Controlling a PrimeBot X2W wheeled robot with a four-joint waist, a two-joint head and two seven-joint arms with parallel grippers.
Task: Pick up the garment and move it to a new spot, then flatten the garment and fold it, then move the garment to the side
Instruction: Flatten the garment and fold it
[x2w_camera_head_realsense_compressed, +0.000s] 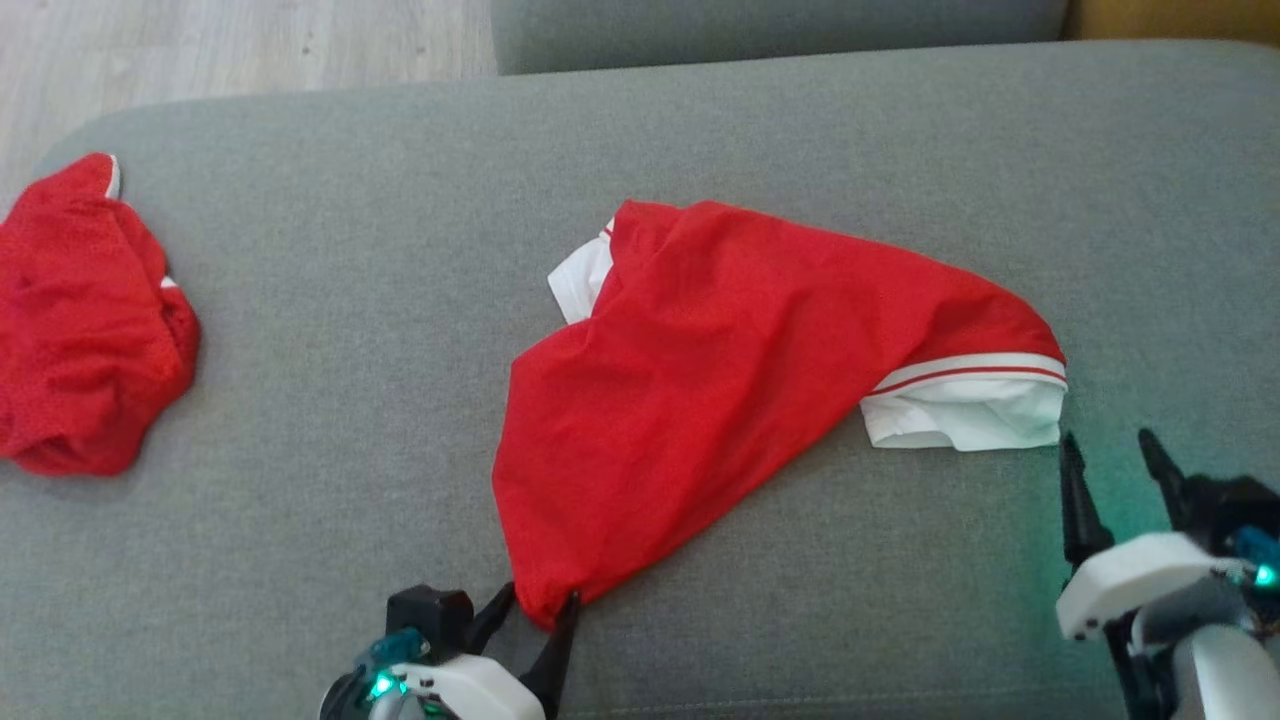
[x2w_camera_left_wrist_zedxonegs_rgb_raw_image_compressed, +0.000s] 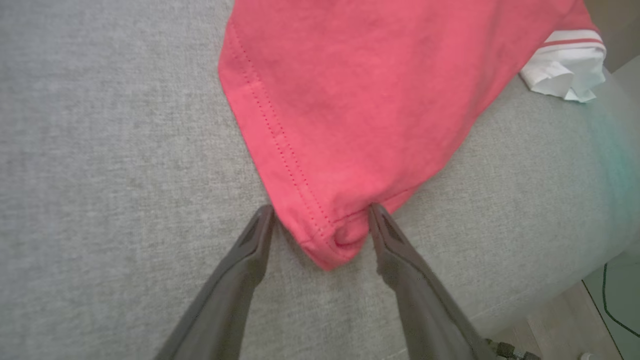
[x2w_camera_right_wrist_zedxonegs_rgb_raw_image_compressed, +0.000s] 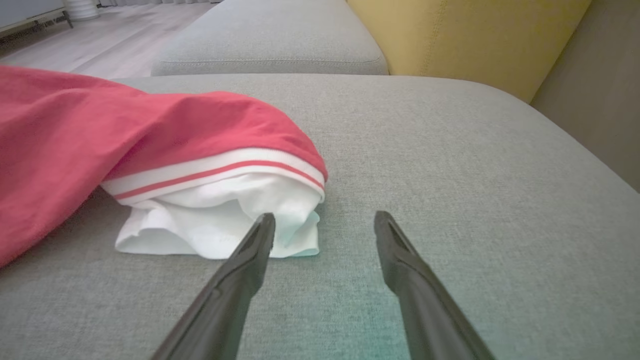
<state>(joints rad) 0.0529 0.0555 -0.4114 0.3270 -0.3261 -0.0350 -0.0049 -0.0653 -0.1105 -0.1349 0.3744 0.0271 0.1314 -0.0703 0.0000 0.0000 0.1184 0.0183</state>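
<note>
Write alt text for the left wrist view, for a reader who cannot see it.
The left gripper, its two dark fingers open, straddles the stitched corner of a red garment lying on a grey sofa cushion, without pinching it. The garment's white sleeve, edged with a red-striped band, lies at the upper right.

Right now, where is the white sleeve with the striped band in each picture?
Head view: white sleeve, right of middle, just left of the right gripper.
Left wrist view: top right corner, past the red shirt.
Right wrist view: left of centre, just beyond one fingertip of the right gripper.
Shared landmark: the striped band above it.
</note>
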